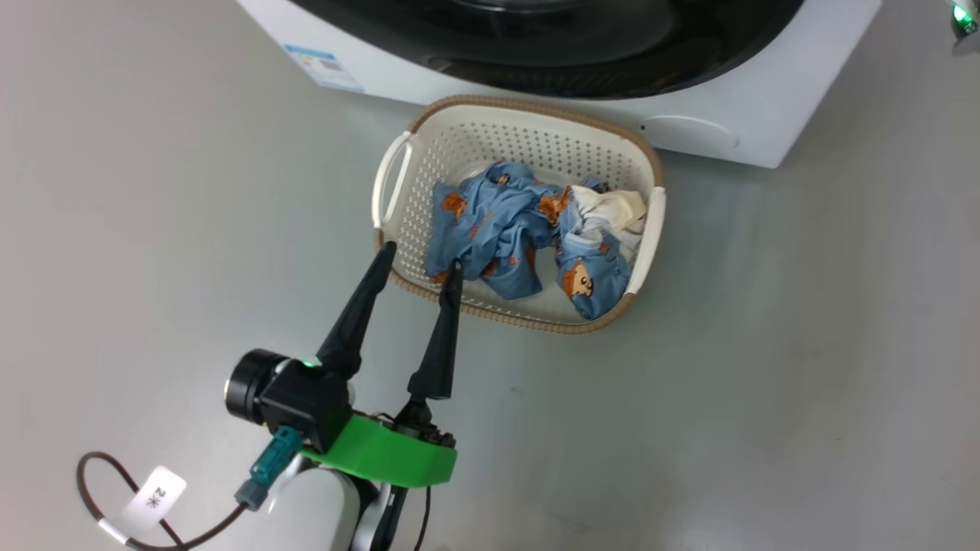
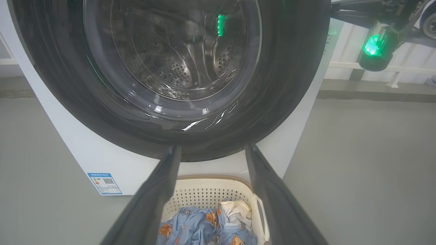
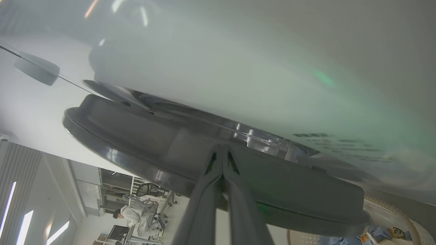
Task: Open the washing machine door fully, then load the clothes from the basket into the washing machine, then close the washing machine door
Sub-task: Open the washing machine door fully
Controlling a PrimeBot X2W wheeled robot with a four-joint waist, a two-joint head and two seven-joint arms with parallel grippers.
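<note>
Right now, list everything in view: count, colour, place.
washing machine: one, white, behind the basket
washing machine door: one, glossy black, glass centre, machine's front
label: one, blue, machine's front corner
basket: one, cream, brown rim, on the floor
clothes: one heap, light blue with orange-brown bears, in the basket
floor: grey, all around
person: one, pale clothes, seated, background
left pincer: one, dark, open, over the basket's near rim
right pincer: one, dark, shut, at the door's edge
</note>
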